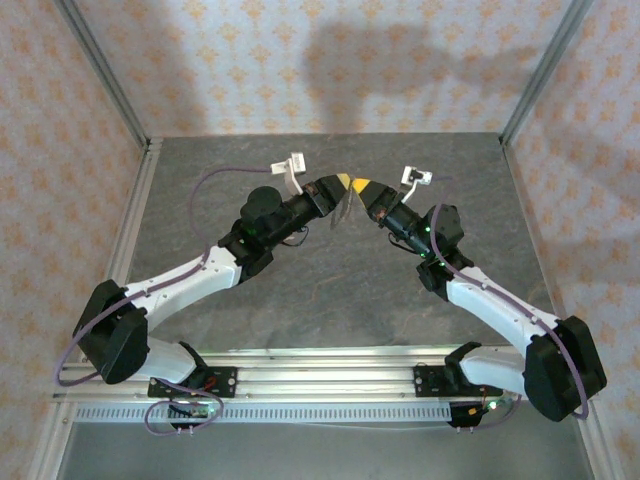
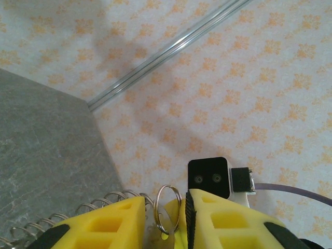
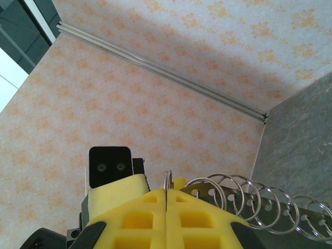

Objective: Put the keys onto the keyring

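Note:
The keyring is a thin silvery split ring held up in the air where both grippers meet. My right gripper is shut on it, and the keyring pokes edge-on above the closed yellow fingertips. My left gripper has its jaws apart around the ring, a flat silvery piece with a hole, and the right gripper's tip. In the top view the left gripper and right gripper touch nose to nose above the table's far middle. The keys are out of view.
A perforated metal strip carrying several wire rings runs off beside the jaws; its ring row shows like a coil, and it hangs below the grippers. The grey table has patterned walls and aluminium rails around it.

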Controlling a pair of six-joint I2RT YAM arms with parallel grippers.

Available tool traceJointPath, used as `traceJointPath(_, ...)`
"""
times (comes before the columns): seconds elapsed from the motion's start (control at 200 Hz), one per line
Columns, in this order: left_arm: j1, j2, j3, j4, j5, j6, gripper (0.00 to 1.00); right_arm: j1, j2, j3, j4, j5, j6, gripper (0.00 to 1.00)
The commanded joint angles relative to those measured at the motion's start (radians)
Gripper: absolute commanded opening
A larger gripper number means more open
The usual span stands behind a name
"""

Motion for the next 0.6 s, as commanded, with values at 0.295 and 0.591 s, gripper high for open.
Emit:
traceJointPath(0.295, -0.01, 0.016, 0.003, 0.065, 0.039, 0.006, 0.18, 0.006, -0.006, 0.037, 0.066, -0.004, -0.013, 0.0)
traceJointPath(0.591, -0.013, 0.016, 0.004, 0.07, 0.049, 0.012, 0.11, 0.008, -0.005, 0.035, 0.064, -0.004, -0.014, 0.0)
